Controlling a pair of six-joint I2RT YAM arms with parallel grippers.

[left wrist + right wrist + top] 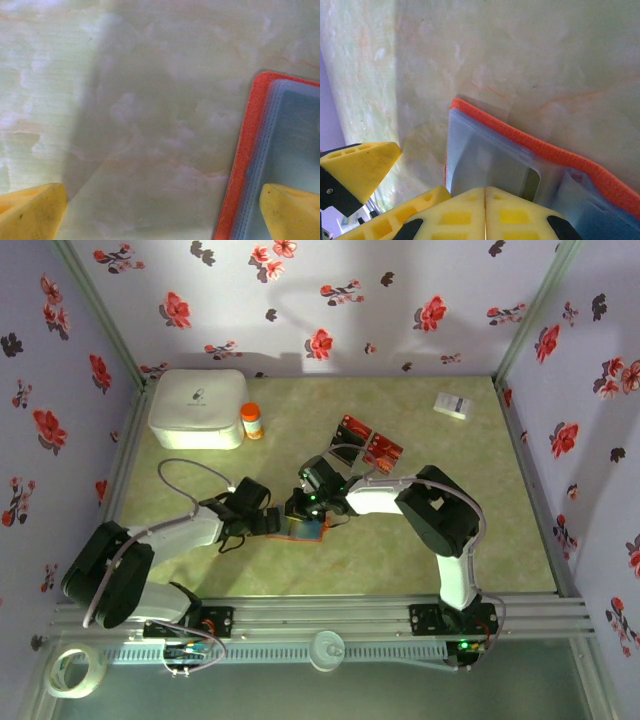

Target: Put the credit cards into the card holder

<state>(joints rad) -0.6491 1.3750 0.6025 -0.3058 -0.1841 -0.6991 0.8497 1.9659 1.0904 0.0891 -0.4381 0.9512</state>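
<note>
Card holder open at mid-table, two cards not yet in

Card holder (490,155) lies opened flat on the green table (480,540), just below the centre of the top view. Its orange-red rim is outermost and its bluish-grey pockets face up.

Progress, as I judge it, is early or middling. Two red credit cards (355,430) lie side by side on bare table, above and to the right of the holder in the top view. They are near it but apart, and both have yet to go in. I cannot find any other cards. Whether one already sits in a pocket is unclear: the pale greenish patch in the pocket, in the right wrist view, may be a card or only a clear window.

Right gripper (485,192): jaws pressed together, nothing visible between them. Its tip is over the holder's grey inside, at the bottom centre of its own view — touching or just above, I cannot say.

Left gripper (161,197): spread as wide as it goes, holding nothing. In its wrist view one finger sits at the lower left over bare table. The other sits at the lower right over the holder's inside — so the holder's orange edge runs between the fingers, toward the right of the frame.

Left to do: fetch each loose card and slide it into a pocket.
</note>
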